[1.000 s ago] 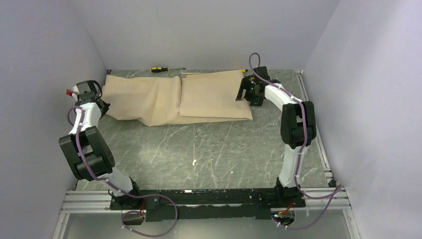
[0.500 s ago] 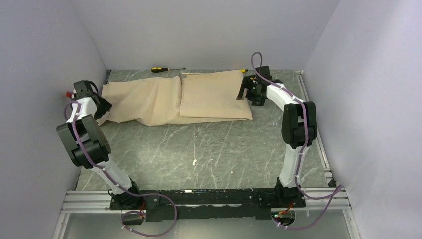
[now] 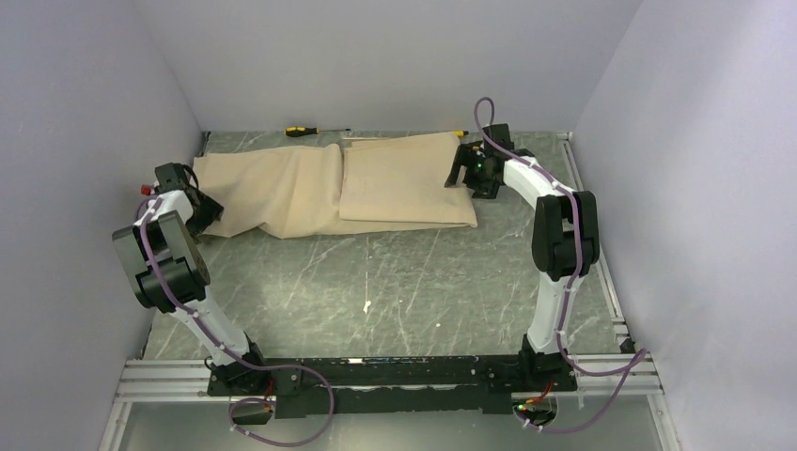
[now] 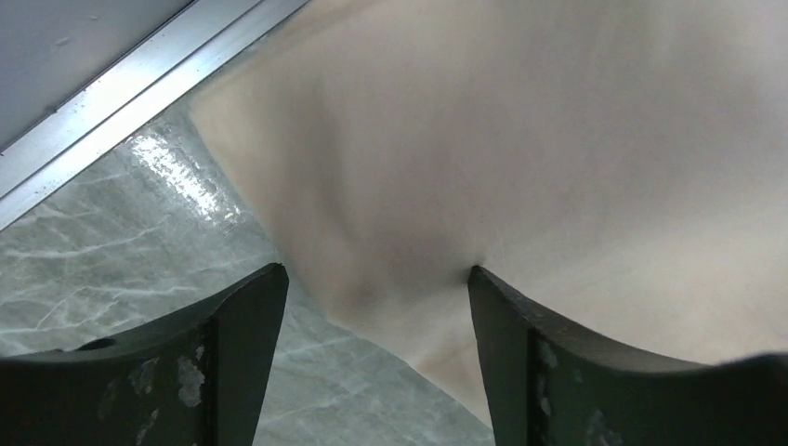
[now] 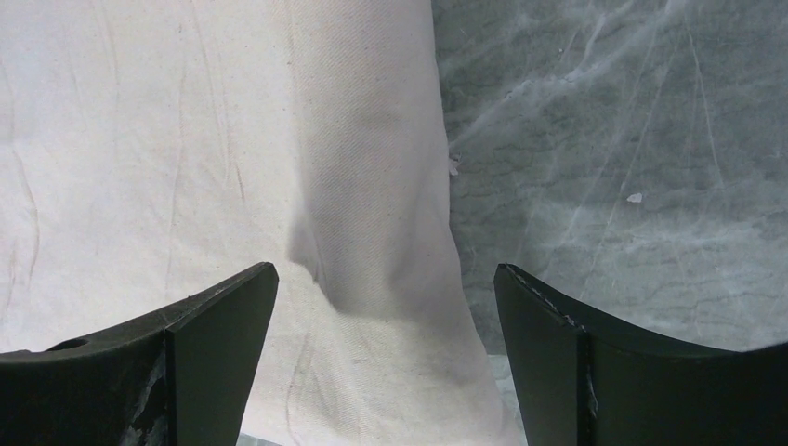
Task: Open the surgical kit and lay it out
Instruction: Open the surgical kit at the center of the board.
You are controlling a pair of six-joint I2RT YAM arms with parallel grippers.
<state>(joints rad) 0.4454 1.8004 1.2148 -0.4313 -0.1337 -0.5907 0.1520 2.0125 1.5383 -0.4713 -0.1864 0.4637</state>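
Along the far edge of the tabletop (image 3: pixel 376 272) lies the large beige wrap cloth (image 3: pixel 310 183). It is partly opened, rumpled on its left half and folded into a flat squared flap on its right, and nothing inside it shows. Just behind it, by the back wall, rests a yellow-and-black screwdriver (image 3: pixel 305 131). An aluminium rail (image 4: pixel 139 84) runs along the tabletop's left edge, near the cloth's left end. The left arm is folded sharply at the elbow. Its left gripper (image 4: pixel 372 279) sits low at the cloth's near left corner, jaws spread wide and empty above the cloth's edge. The right arm reaches along the right side and bends inward. The right gripper (image 5: pixel 386 269) hangs with jaws equally wide, holding nothing, over the cloth's right border and bare tabletop
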